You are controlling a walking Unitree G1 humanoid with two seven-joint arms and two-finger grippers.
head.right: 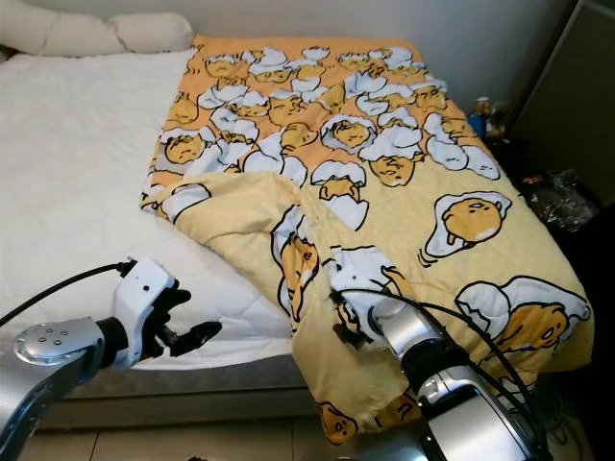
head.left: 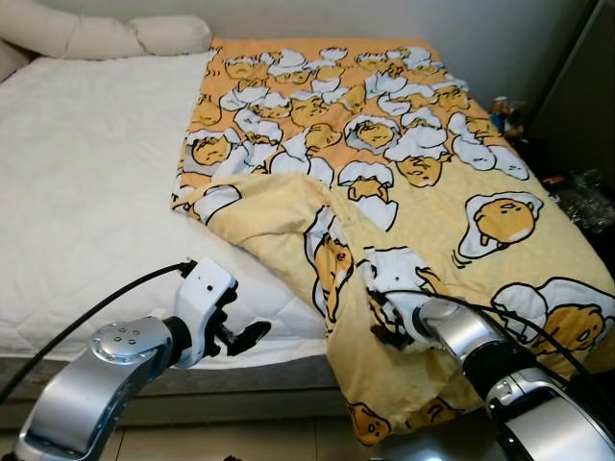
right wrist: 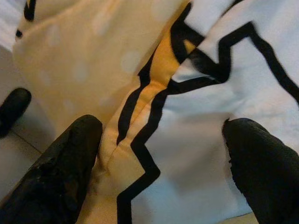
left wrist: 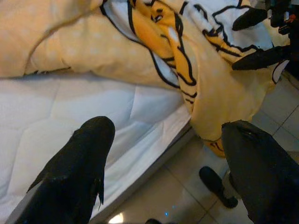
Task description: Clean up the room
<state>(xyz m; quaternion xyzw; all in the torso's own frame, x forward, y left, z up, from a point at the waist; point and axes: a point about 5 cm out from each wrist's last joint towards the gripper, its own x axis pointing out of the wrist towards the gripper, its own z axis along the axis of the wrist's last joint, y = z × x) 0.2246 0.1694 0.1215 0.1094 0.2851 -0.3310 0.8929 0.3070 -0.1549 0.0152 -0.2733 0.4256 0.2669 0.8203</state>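
A yellow blanket (head.left: pixel 384 144) printed with cartoon eggs covers the right half of a bed with a white mattress (head.left: pixel 86 182). Its near left corner is folded back on itself, and its front edge hangs over the bed toward the floor. My right gripper (head.left: pixel 384 327) is open and hovering just above the blanket near the hanging fold, with no cloth between its spread fingers. My left gripper (head.left: pixel 240 338) is open and holds nothing. It hovers at the mattress's front edge, left of the blanket. In the left wrist view the blanket (left wrist: pixel 140 46) lies ahead of its fingertips.
Two white pillows (head.left: pixel 96 34) lie at the head of the bed. A dark cabinet (head.left: pixel 577 86) stands at the right, with small items (head.left: pixel 504 115) and dark clutter (head.left: pixel 581 197) on the floor beside it. Tiled floor (head.left: pixel 240 437) runs along the bed's front edge.
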